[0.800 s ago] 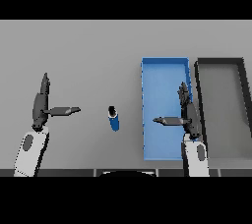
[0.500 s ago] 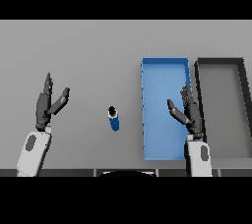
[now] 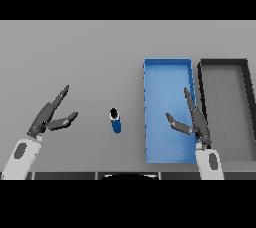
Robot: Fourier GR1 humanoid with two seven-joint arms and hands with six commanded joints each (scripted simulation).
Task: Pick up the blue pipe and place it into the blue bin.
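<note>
- Both hands have changed pose over the earlier head-view pictures: from pointing straight inward, the thumbs turned so they angle up the table. The left hand now leans its fingers toward the middle, while the right hand has drifted slightly outward over the bin. The pipe has not moved.
- Head view, left side: the left hand [image 3: 50, 116] hovers over bare grey table [image 3: 75, 52], fingers straight and spread, thumb out toward the pipe, holding nothing. It is near the pipe but clearly apart from it.
- Head view, centre: the blue pipe [image 3: 115, 121] is on the table between the two hands, its dark open end toward the far side. It lies just left of the blue bin [image 3: 167, 64] and outside it.
- Head view, right side: the right hand [image 3: 192, 122] is above the bin's right part, fingers straight, thumb pointing left, also empty. A dark grey bin [image 3: 222, 63] sits right beside the blue one.
- Progress, as I judge it: nothing of the task is done. The reach to the pipe, the grasp, the lift, the carry and the drop into the blue bin all remain.
</note>
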